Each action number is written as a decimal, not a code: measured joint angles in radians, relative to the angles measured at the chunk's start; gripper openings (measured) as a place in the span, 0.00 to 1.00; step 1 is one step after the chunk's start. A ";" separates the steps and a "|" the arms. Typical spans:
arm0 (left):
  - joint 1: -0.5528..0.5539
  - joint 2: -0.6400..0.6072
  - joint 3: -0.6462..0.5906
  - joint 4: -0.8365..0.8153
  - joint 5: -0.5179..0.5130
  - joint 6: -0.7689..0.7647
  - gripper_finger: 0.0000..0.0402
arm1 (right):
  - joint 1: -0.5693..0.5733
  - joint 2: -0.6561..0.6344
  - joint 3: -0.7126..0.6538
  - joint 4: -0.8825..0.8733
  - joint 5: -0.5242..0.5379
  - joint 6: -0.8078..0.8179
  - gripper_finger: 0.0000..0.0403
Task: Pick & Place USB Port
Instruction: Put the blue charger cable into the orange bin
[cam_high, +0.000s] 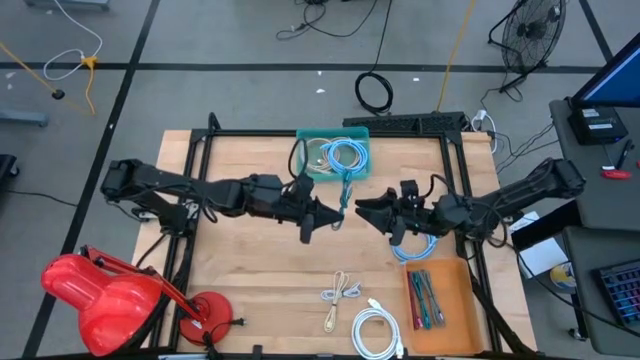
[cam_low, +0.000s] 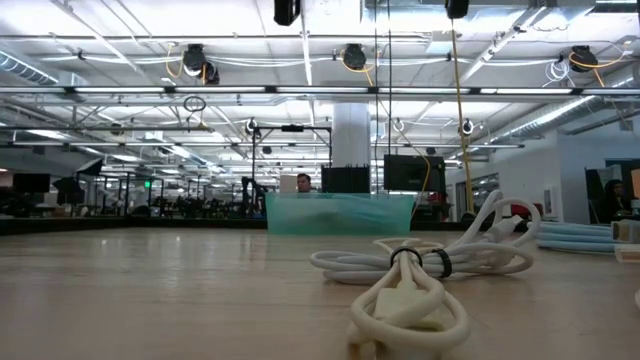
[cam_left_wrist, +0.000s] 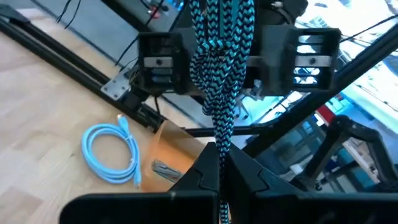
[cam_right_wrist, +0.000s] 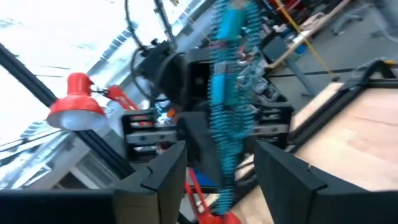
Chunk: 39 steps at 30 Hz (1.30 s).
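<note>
A blue-and-black braided cable (cam_high: 345, 192) is bundled in loops and held over the middle of the table, just in front of the teal bin (cam_high: 333, 137). My left gripper (cam_high: 333, 214) reaches in from the table's left and is shut on it. My right gripper (cam_high: 368, 210) faces it from the right, open. In the right wrist view its two fingers (cam_right_wrist: 165, 171) stand on either side of the cable (cam_right_wrist: 230, 93) without plainly touching it. Neither gripper nor the braided cable shows in the low view. My left gripper (cam_left_wrist: 222, 171) pinches the braided cable between its two fingers, at a strand beside the fingertips (cam_left_wrist: 219, 140). The fingers come in roughly level from the table's left. The looped bundle (cam_left_wrist: 217, 68) extends beyond the fingertips, lifted clear of the table.
The teal bin holds a light blue coil (cam_high: 345, 155). Another light blue coil (cam_high: 415, 245) lies under my right arm. An orange tray (cam_high: 450, 300) with cables sits at the near right. White cables (cam_high: 340, 292) (cam_high: 376, 332) lie near the front edge, and a red lamp (cam_high: 95, 295) at the near left.
</note>
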 joint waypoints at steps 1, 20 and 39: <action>0.002 0.000 0.000 -0.002 -0.001 -0.001 0.01 | -0.003 0.006 0.000 0.015 -0.009 0.000 0.46; 0.036 0.058 -0.001 0.089 0.067 -0.058 0.01 | -0.052 0.037 0.000 0.066 -0.013 0.009 0.54; 0.056 0.098 0.000 0.189 0.092 -0.099 0.01 | -0.052 0.037 0.000 0.012 -0.041 0.038 0.29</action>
